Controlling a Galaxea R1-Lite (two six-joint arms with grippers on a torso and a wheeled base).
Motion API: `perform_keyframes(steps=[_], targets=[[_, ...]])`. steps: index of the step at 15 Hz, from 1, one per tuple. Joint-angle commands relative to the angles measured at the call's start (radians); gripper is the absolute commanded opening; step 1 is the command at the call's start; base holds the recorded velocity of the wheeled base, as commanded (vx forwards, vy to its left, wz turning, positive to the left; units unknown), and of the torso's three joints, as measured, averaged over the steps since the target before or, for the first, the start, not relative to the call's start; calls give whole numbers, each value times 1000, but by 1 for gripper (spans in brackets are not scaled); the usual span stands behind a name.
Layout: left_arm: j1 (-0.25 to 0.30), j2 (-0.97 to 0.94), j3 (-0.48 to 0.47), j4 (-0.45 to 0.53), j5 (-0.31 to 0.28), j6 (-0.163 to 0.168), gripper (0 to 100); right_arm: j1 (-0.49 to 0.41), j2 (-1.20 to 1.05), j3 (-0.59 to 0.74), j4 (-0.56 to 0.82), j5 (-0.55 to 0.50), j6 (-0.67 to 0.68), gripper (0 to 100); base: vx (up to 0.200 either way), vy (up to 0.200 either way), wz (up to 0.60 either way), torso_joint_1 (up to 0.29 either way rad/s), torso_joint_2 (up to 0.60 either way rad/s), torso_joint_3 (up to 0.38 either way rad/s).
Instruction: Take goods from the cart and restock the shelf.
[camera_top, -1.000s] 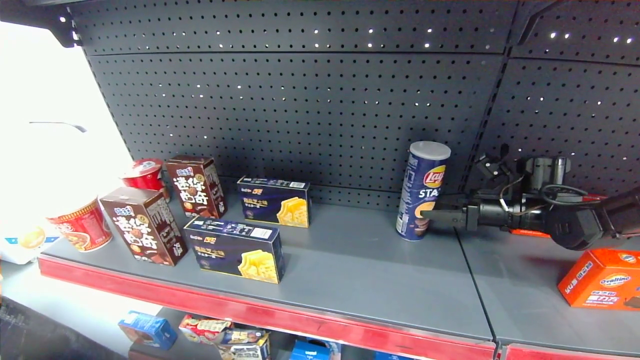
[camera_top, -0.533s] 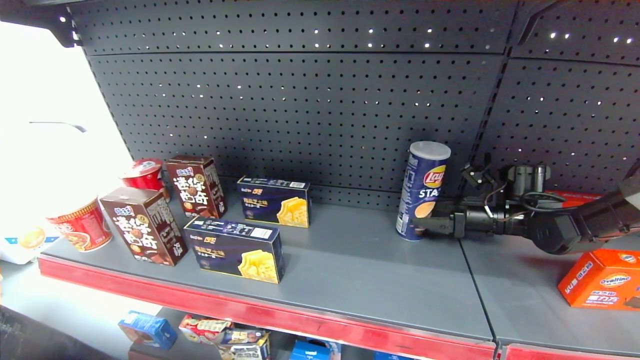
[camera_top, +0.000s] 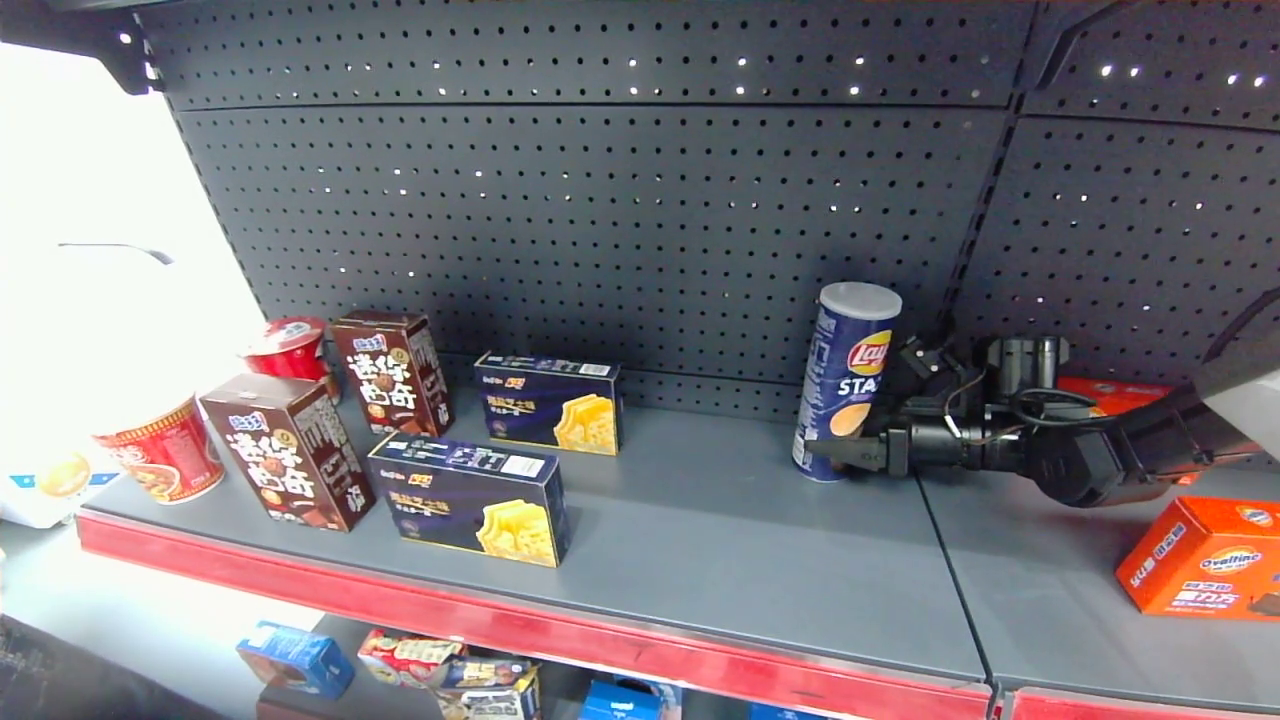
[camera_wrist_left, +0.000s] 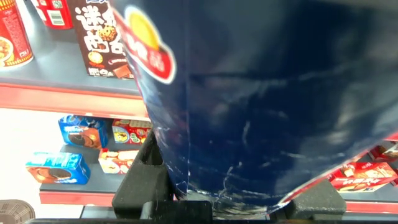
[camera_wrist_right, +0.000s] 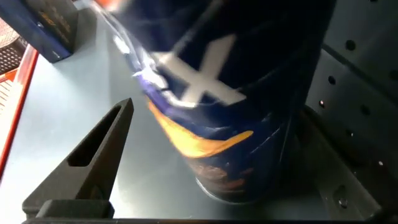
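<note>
Head view: right claw (camera_top: 835, 445) straddling upright chip can (camera_top: 852, 345)

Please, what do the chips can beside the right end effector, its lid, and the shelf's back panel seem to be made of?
Chips can: probably a cardboard tube under a glossy printed wrap, since it shows soft highlights. Lid: likely plastic, pale grey, smooth and matte. Back panel: seemingly painted sheet metal, dark and matte, with regular punched holes that let light through.

chip can (camera_top: 850, 380) on shelf (camera_top: 700, 520), boxes (camera_top: 470, 500) left
</note>
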Motion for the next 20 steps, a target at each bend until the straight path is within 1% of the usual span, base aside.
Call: perform_keyframes(steps=[1,2,3,8,10,11,13,14,15,16,18,19,20], targets=[[0,3,-3,-2,0,-1,0,1,24,-18,-1,0,1,100,0,0,0,0,0,0],[0,2,-1,0,0,-1,0,1,33,-27,-6,0,-1,100,0,0,0,0,0,0],[0,2,0,0,0,-1,0,4,35,-35,-6,0,-1,0,0,0,0,0,0,0],[0,2,14,-2,0,-1,0,7,-1,-18,-1,-14,2,0,0,0,0,0,0,0],[0,0,31,-2,2,-1,0,18,-51,31,-3,-15,2,0,0,0,0,0,0,0],[0,-1,40,-2,0,-1,0,27,-91,71,-4,-32,2,0,0,0,0,0,0,0],[0,-11,45,-2,-1,-1,0,59,-177,159,-4,-110,4,0,0,0,0,0,0,0],[0,-17,46,-2,-1,-1,0,74,-226,209,-4,-133,4,0,0,0,0,0,0,0],[0,-18,46,-2,-3,-1,0,79,-240,223,-4,-135,4,0,0,0,0,0,0,0],[0,-31,48,-2,-3,-1,0,91,-309,281,-3,-162,4,0,0,0,0,0,0,0],[0,-40,48,-2,-3,-1,0,114,-381,317,5,-271,4,0,0,0,0,0,0,0],[0,-46,48,-2,-3,-1,0,125,-399,324,5,-303,10,0,0,0,0,0,0,0],[0,-50,46,-2,-1,-1,0,148,-442,347,-1,-334,47,0,0,0,0,0,0,0]])
